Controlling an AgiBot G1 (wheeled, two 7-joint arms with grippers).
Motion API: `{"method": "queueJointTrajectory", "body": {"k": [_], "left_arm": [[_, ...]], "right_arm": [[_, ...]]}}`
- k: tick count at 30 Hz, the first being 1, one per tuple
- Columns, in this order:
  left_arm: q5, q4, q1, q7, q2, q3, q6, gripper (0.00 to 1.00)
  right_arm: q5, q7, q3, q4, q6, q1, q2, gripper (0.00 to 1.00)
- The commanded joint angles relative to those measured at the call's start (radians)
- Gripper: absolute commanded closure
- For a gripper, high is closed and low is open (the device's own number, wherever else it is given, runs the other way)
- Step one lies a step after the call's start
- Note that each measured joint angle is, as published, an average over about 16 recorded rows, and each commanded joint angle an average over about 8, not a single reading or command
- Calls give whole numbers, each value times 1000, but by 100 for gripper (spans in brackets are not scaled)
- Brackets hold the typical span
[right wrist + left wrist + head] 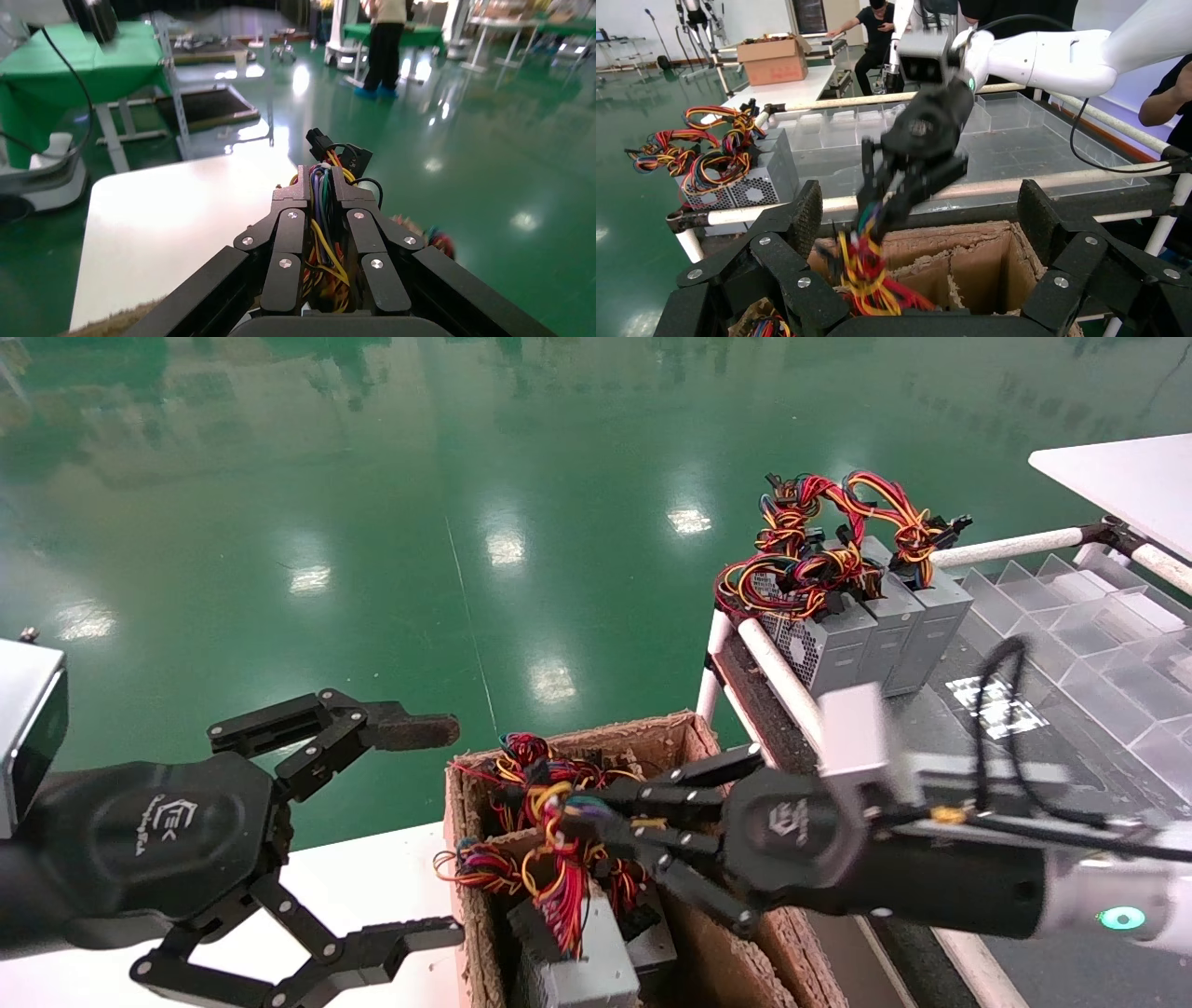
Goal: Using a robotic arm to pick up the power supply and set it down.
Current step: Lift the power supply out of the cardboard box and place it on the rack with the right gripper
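Observation:
My right gripper reaches over the open cardboard box and is shut on the wire bundle of a power supply. That unit's grey body sits low in the box beneath the red, yellow and blue wires. In the right wrist view the fingers pinch purple, green and yellow wires. The left wrist view shows the right gripper holding the bundle above the box. My left gripper hangs open beside the box, holding nothing.
Three more grey power supplies with tangled wires stand in a row on the rack to the right, by a white rail. Clear plastic dividers lie to the right of them. A white table sits under the left gripper, with green floor beyond.

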Motion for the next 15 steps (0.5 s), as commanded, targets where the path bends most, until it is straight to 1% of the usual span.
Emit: {"method": "queueJointTrajectory", "body": {"k": [1, 9, 15], "left_arm": [[0, 0, 0, 0, 0, 0, 0, 0], [0, 0, 0, 0, 0, 0, 0, 0], [0, 0, 0, 0, 0, 1, 0, 0]], "right_arm": [[25, 7, 18, 22, 4, -7, 19, 100], [116, 11, 99, 65, 19, -11, 89, 100], [172, -5, 162, 57, 26, -4, 145, 100]]}}
